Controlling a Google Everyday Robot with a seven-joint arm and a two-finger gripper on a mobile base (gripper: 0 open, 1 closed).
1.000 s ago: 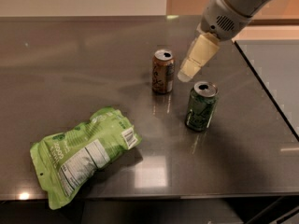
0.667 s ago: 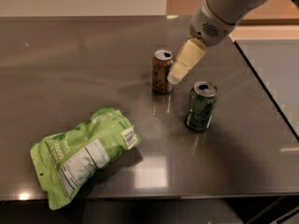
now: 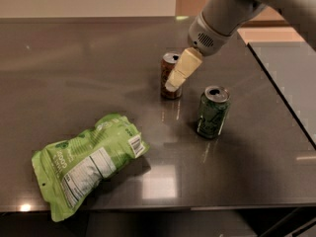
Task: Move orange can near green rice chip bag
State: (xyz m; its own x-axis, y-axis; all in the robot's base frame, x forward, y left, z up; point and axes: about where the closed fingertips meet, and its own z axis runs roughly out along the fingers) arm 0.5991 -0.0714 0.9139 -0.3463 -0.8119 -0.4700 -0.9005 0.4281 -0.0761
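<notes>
The orange can point(image 3: 168, 73) stands upright near the middle of the dark table point(image 3: 74, 73), with a silver top. My gripper point(image 3: 174, 83) reaches down from the upper right and its pale fingers point(image 3: 181, 69) overlap the can's right side. The green rice chip bag point(image 3: 86, 162) lies flat at the front left, label and barcode facing up, well apart from the can.
A dark green can point(image 3: 213, 111) stands upright to the right of the orange can, below my arm point(image 3: 222, 14). The table's front edge point(image 3: 173, 204) runs under the bag's lower corner. A seam point(image 3: 281, 95) crosses the table diagonally at the right.
My gripper has moved left and down, from above the green can to against the orange can's right side. The cans and bag have not moved.
</notes>
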